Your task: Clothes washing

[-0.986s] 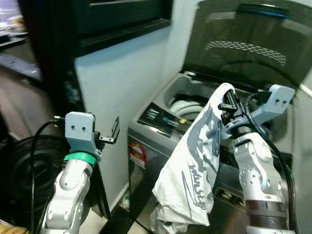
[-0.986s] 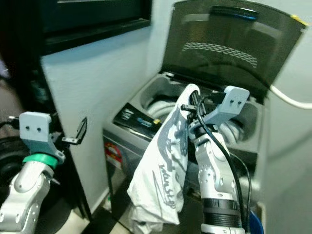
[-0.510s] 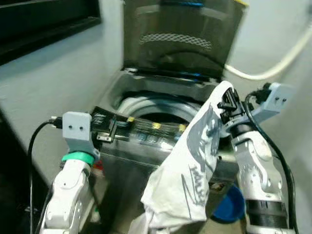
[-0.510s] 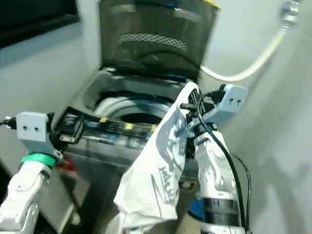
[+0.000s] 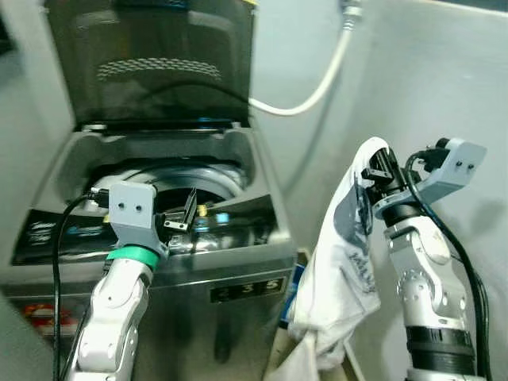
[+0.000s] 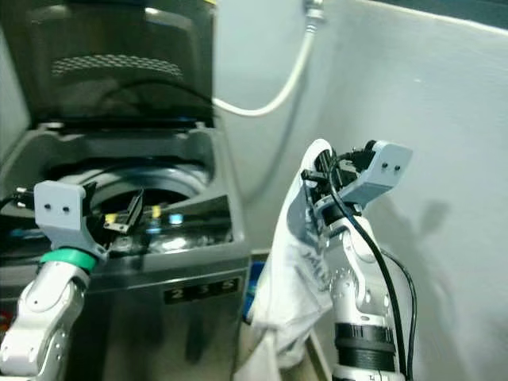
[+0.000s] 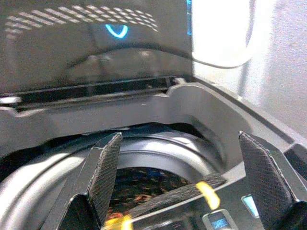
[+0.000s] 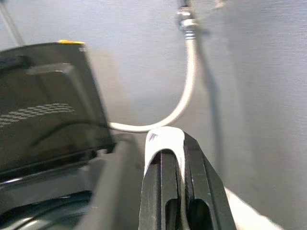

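A grey top-loading washing machine point(image 5: 238, 274) stands at the left with its dark lid point(image 5: 151, 63) raised and its drum point(image 7: 144, 179) open. My right gripper point(image 5: 379, 168) is shut on a white T-shirt with grey print point(image 5: 345, 262), which hangs down to the right of the machine, beside the wall. The shirt's fold wraps over the fingertips point(image 8: 165, 143) in the right wrist view. My left gripper point(image 5: 184, 216) is open and empty, held over the machine's front control panel, facing the drum.
A white hose point(image 5: 313, 87) curves from a wall tap point(image 5: 349, 9) down behind the lid. A blue object point(image 5: 292, 278) sits low between the machine and the wall. The grey wall point(image 5: 421, 71) closes the right side.
The camera has swung right, so the machine now sits at the left. The shirt in my right gripper now hangs beside the machine instead of in front of its opening.
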Robot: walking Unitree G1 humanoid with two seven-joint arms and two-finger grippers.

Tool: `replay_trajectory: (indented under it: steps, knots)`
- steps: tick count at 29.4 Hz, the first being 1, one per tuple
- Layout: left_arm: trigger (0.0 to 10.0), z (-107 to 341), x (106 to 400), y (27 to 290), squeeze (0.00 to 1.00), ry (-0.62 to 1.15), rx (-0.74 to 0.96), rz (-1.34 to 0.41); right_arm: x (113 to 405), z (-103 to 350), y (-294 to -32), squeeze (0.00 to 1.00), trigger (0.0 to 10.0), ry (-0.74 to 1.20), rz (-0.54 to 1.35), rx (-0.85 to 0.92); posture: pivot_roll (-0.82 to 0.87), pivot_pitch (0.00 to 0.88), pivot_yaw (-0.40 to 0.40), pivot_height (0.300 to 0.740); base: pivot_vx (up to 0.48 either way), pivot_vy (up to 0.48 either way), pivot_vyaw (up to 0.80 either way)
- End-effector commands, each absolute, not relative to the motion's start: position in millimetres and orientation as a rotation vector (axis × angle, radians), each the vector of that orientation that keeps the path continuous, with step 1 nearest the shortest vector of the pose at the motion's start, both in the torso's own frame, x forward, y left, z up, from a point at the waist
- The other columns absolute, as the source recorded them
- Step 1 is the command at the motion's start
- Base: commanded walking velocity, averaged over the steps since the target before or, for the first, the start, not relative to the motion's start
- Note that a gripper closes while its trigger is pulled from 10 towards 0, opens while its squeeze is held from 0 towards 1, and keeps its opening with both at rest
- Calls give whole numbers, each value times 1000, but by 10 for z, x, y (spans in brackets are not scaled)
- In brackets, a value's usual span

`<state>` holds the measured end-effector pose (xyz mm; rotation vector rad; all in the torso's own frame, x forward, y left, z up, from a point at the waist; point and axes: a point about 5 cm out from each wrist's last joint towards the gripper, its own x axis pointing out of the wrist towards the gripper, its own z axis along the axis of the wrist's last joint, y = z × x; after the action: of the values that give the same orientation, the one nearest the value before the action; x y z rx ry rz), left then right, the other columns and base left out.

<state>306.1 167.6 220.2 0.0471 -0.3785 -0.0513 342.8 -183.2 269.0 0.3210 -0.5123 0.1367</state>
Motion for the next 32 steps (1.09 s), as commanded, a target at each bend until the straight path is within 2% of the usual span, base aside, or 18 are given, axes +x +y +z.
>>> replay_trajectory:
  steps: [1, 6, 9, 32]
  knots:
    - [10000, 2175, 3060, 1691, 0, -371, 50, -44, 3422, 2730, -1831, 0, 10000, -529, 141, 315, 59, 29, 32, 740, 0, 0, -800]
    - [10000, 2285, 3061, 1674, 0, -399, 47, -50, 3425, 2896, -1728, 0, 10000, -551, 215, 344, 54, 29, 36, 740, 0, 0, -800]
    - [10000, 2389, 3077, 1628, 0, -421, 33, -72, 3425, 3049, -1594, 0, 10000, -583, 282, 299, 56, 27, 32, 740, 0, 0, 0]
    - [10000, 2437, 3007, 1602, 0, -440, 17, -78, 3439, 2796, -1613, 0, 10000, -522, 241, 330, 62, 21, 23, 740, 0, 0, 0]
